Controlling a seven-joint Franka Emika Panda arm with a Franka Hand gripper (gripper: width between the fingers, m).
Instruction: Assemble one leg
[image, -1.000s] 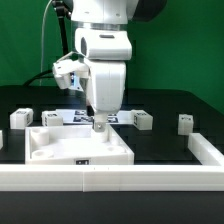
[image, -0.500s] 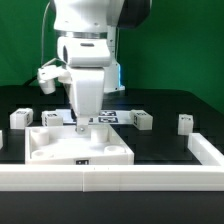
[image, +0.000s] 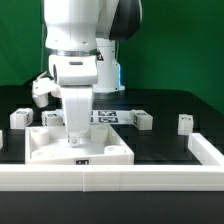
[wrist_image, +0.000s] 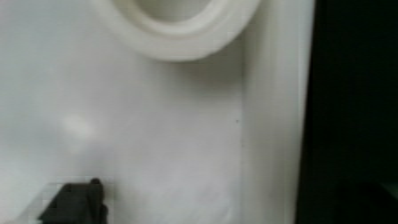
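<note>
Several small white legs stand on the black table in the exterior view: two at the left (image: 18, 117) (image: 52, 118) and two at the right (image: 143, 121) (image: 184, 123). The large flat white panel (image: 110, 150) lies at the front centre. My gripper (image: 77, 139) hangs low over the middle of the panel's back edge, close to its surface. In the wrist view the panel (wrist_image: 178, 130) fills the left three quarters of the frame, with one round corner socket (wrist_image: 178, 30). One dark fingertip (wrist_image: 75, 203) shows. The jaws stand apart with the panel's back edge between them.
The marker board (image: 108, 116) lies behind the panel. A white rail (image: 150, 178) runs along the table's front, with a raised piece at the right (image: 205, 150). A green backdrop stands behind.
The arm has moved toward the exterior view's left and lowered, from over the right part of the panel's back edge to over its middle.
</note>
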